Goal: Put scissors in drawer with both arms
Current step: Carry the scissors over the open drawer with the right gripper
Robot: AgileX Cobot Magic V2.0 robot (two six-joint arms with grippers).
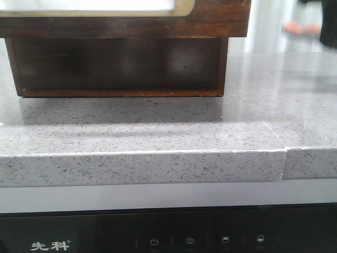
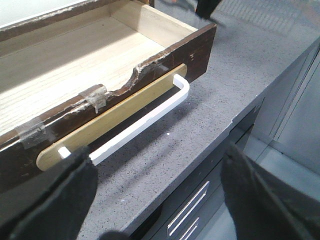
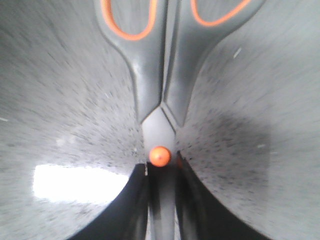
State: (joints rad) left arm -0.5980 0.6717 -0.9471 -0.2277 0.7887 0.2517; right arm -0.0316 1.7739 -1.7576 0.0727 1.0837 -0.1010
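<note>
In the right wrist view my right gripper [image 3: 161, 169] is shut on the blades of the scissors [image 3: 150, 85], just below their orange pivot; the grey handles with orange-lined loops point away over grey stone. In the left wrist view the drawer [image 2: 100, 65] is pulled open, with an empty pale wood inside, a chipped dark front, a tan-gold plate and a white bar handle [image 2: 145, 120]. My left gripper [image 2: 159, 154] is open and empty, its black fingers [image 2: 60, 195] just in front of the handle above the counter edge. The front view shows the drawer front [image 1: 210, 16] at the top and part of my right gripper, blurred, at the top right.
The wooden cabinet [image 1: 121, 66] stands on the speckled grey counter [image 1: 158, 132]. The counter's front edge has a seam at the right [image 1: 285, 158]. Below it is a dark appliance panel [image 1: 184, 234] and dark lower drawers [image 2: 190, 210].
</note>
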